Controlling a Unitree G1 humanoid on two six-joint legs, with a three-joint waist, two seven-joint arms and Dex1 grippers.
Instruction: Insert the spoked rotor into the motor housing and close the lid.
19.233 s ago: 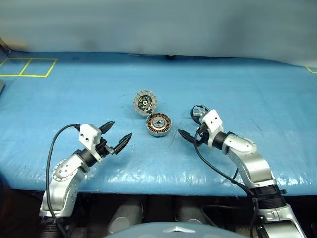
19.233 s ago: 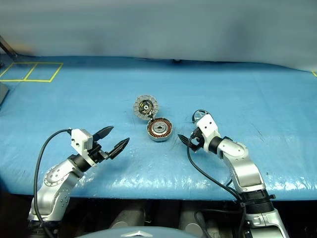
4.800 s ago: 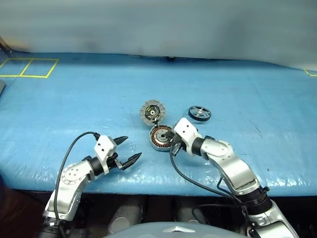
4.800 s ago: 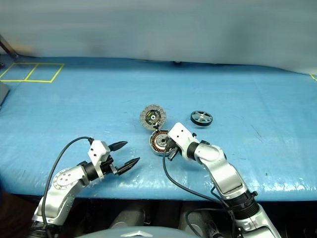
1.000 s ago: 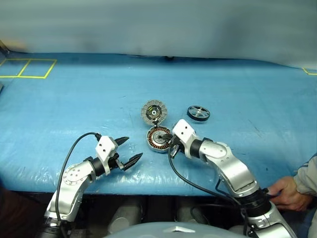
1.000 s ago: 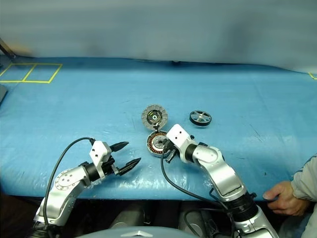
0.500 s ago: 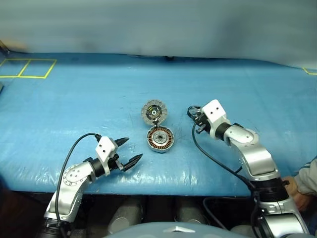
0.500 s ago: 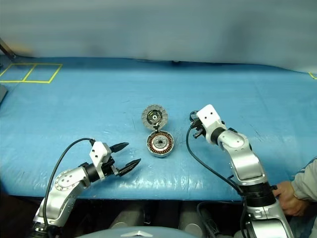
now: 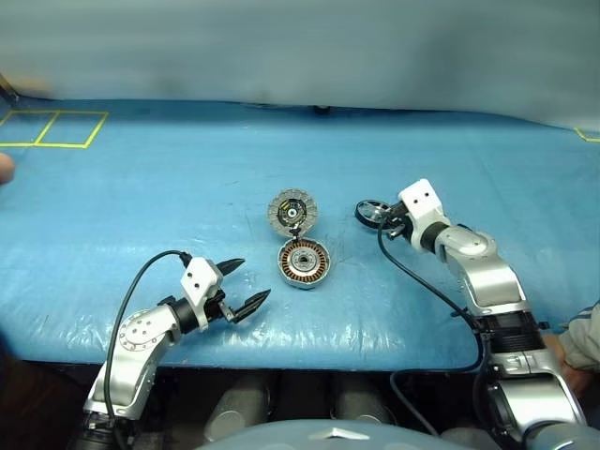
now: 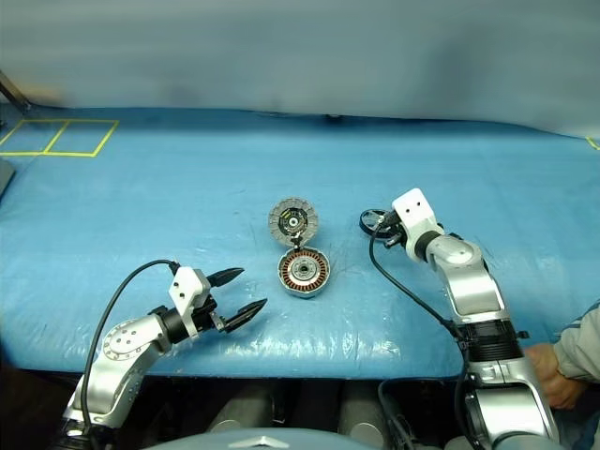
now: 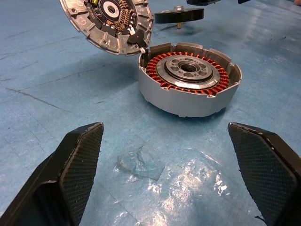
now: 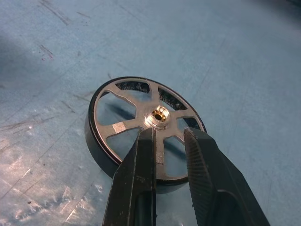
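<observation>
The motor housing (image 9: 304,263), a silver cup with copper windings, rests on the blue table. Its lid (image 9: 292,210) is hinged open behind it, inner face up. The spoked rotor (image 9: 373,212) lies flat to the right of the lid. My right gripper (image 9: 387,225) is at the rotor's near edge. In the right wrist view its fingers (image 12: 143,155) stand open by a narrow gap over the rotor (image 12: 136,101), either side of a spoke near the hub. My left gripper (image 9: 246,281) hangs wide open in front and to the left of the housing (image 11: 188,80), holding nothing.
Blue plastic sheeting (image 9: 169,187) covers the table. Yellow tape squares (image 9: 52,127) mark the far left corner. A person's hand (image 9: 561,352) and sleeve are at the front right edge, beside my right arm.
My right gripper has swung right and away from the housing to the rotor, and its fingers have closed most of the way. The left arm has moved lower and a little sideways.
</observation>
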